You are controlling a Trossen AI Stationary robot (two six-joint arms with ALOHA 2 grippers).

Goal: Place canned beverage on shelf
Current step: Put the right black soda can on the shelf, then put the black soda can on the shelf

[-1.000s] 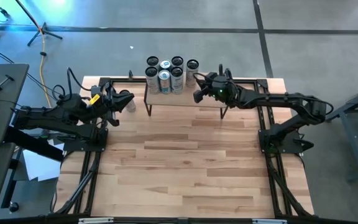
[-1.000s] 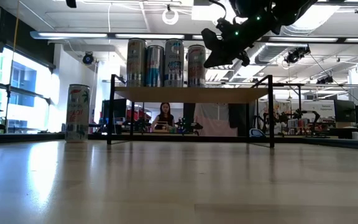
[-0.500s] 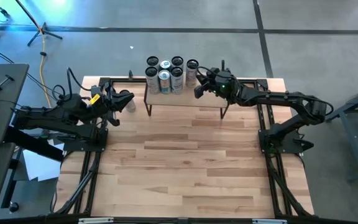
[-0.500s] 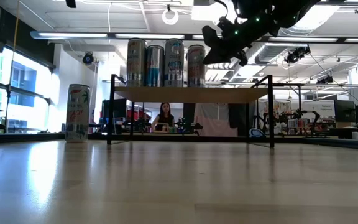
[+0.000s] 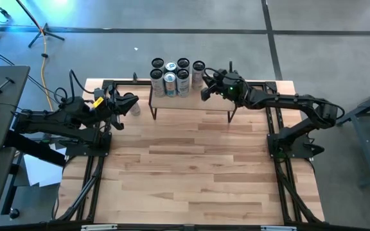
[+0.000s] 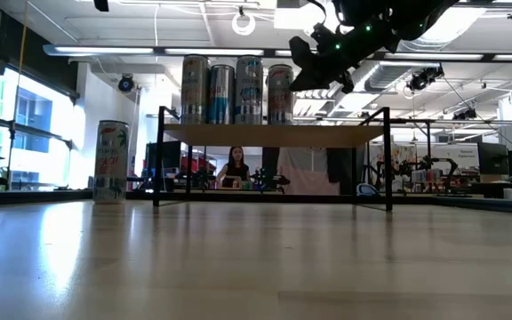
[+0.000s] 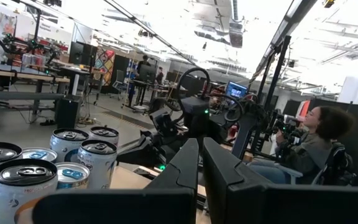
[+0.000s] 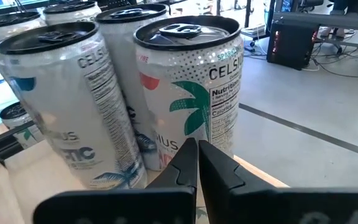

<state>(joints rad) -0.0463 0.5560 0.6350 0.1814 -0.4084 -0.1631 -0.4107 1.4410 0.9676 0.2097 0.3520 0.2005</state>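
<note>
While both claws are empty, the scene reads like this:

Shelf: the shelf (image 5: 191, 102) stands at the table's far edge, between the 2 arms; in the low view its board (image 6: 269, 135) sits on thin black legs.

Cans on shelf: 7 cans (image 5: 170, 82) count from above, clustered at the left end of the board; the low view shows 4 of them in a row (image 6: 236, 89).

Nearest can: the can (image 8: 194, 87) closest to the right claw stands upright at the cluster's right edge, just in front of the fingertips; no contact can be made out.

Right claw: the right gripper (image 5: 205, 96) hangs above the board just beside that can, fingers pressed together and holding nothing; the wrist view shows the 2 tips (image 8: 196, 158) meeting.

Left claw: the left gripper (image 5: 131, 101) waits off the shelf's left end, fingers together and empty (image 7: 199, 162).

Loose can: 1 can (image 6: 112, 162) stands on the table (image 5: 191, 167) left of the shelf, near the left claw; from above it is mostly hidden by that claw.

Progress: judging by the layout, 7 cans are placed and 1 is left on the table.

Left to do: presumably pick up the loose can and set it on the free right part of the board.
</note>
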